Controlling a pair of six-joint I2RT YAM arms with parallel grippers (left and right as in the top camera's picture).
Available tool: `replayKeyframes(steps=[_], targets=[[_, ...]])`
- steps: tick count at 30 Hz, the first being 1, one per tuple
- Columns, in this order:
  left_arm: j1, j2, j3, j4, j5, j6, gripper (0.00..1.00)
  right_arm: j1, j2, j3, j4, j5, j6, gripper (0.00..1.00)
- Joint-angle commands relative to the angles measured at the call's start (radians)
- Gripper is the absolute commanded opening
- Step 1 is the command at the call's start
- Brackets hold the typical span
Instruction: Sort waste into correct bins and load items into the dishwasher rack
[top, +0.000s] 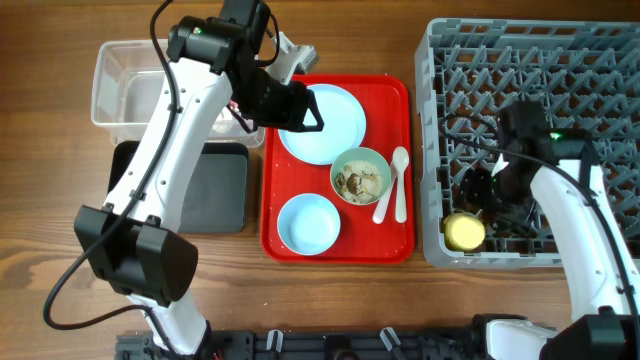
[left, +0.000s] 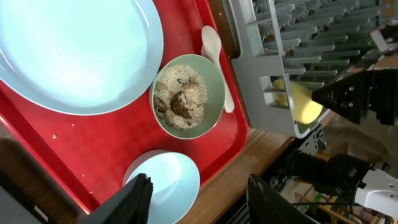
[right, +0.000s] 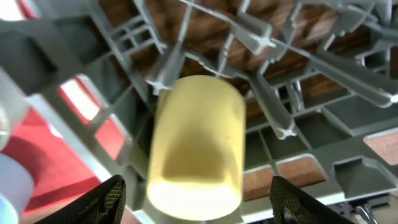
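Overhead feed looks good from my end: bright, even light from above, only faint, soft shadows on the table (top: 330, 300), everything sharp. Left wrist view is crisp in the middle, with a pale sheen washing out the plate (left: 74, 50) a bit, and the far right side goes dim and mushy. Right wrist view is the bad one: the cup (right: 198, 140) is smeared, the rack (right: 81, 37) looks soft all over, and the gripper fingers at the bottom are near black.

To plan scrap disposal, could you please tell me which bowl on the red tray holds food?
The pale green round bowl, beside the white spoons; the pale blue bowl is empty.
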Motion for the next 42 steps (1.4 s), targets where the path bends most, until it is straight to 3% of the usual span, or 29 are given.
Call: replayKeyframes(steps=[1, 8, 16, 23, 32, 38, 42], targets=[[-0.003, -0.018, 0.005, 0.002, -0.006, 0.001, 0.50, 0.003, 0.000, 0.066, -0.003, -0.027, -0.027, 0.76], [-0.003, -0.018, 0.005, 0.008, -0.006, -0.008, 0.49, 0.004, -0.026, 0.194, -0.028, -0.089, -0.073, 0.74], [0.025, -0.025, 0.005, 0.064, -0.019, -0.135, 0.48, 0.108, -0.072, 0.270, 0.051, -0.230, -0.085, 0.67], [0.076, -0.062, 0.005, 0.074, -0.089, -0.192, 0.46, 0.277, -0.056, 0.270, 0.118, -0.142, 0.054, 0.66], [0.089, -0.126, 0.005, 0.097, -0.412, -0.349, 0.48, 0.456, 0.049, 0.270, 0.167, 0.002, 0.216, 0.62], [0.080, -0.132, 0.005, 0.091, -0.402, -0.370, 0.49, 0.471, 0.101, 0.270, 0.183, 0.047, 0.239, 0.62], [0.011, -0.130, 0.005, 0.086, -0.387, -0.369, 0.49, 0.393, 0.043, 0.298, 0.160, 0.075, 0.222, 0.66]])
